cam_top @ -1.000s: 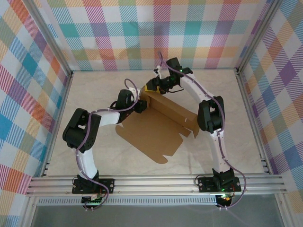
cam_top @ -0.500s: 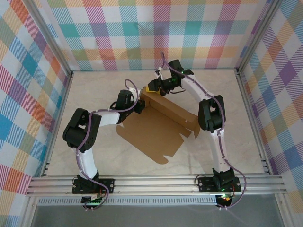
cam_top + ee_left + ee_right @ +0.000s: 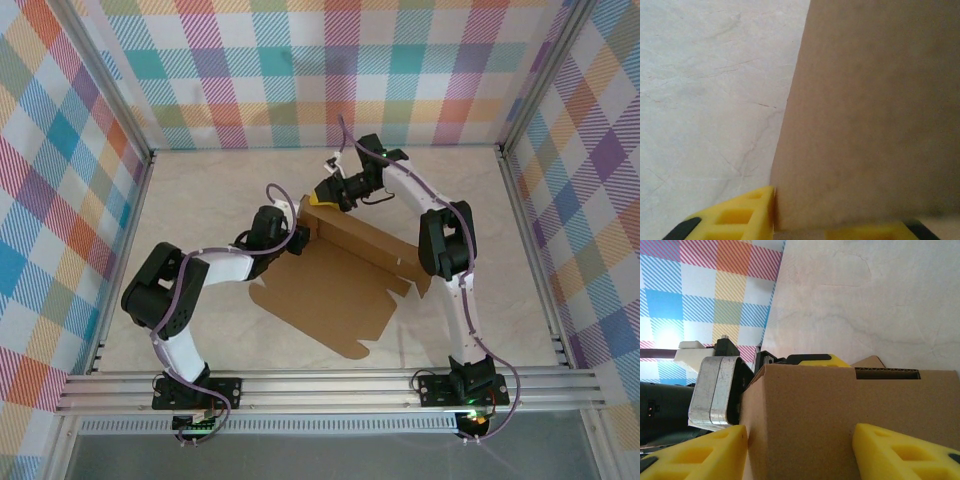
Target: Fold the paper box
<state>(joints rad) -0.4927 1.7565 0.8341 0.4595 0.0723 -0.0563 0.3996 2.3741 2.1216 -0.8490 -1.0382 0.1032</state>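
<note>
Surroundings: plaid walls (image 3: 340, 70) close off a pale, veined table (image 3: 200, 190).
Paper box: your paper box (image 3: 335, 305) lies mid-table between the two arms. Most of the brown sheet is flat, and its far long wall (image 3: 360, 243) is stood up.
Step in hand: as I judge it, you are forming the far-left corner, getting the long wall upright and its end flap turned in.
Left fingers: your left fingers (image 3: 740, 217) sit at the left end of that wall, set narrow, with a cardboard panel between them. From these views you cannot tell whether they pinch it or merely straddle it.
Right fingers: your right fingers (image 3: 700, 452) stand wide apart, up against the upright panel at the far corner, and are closed on nothing.
Next move: you will likely need one side to steady the wall while the other turns the end flap square. Keep the crease straight, since the corrugated board may spring back down.
Container: your box holds no shape yet, with one wall up, its end flaps turned in, and the remaining flaps flat on the table.
Contents: nothing lies on the bare base of the sheet.
</note>
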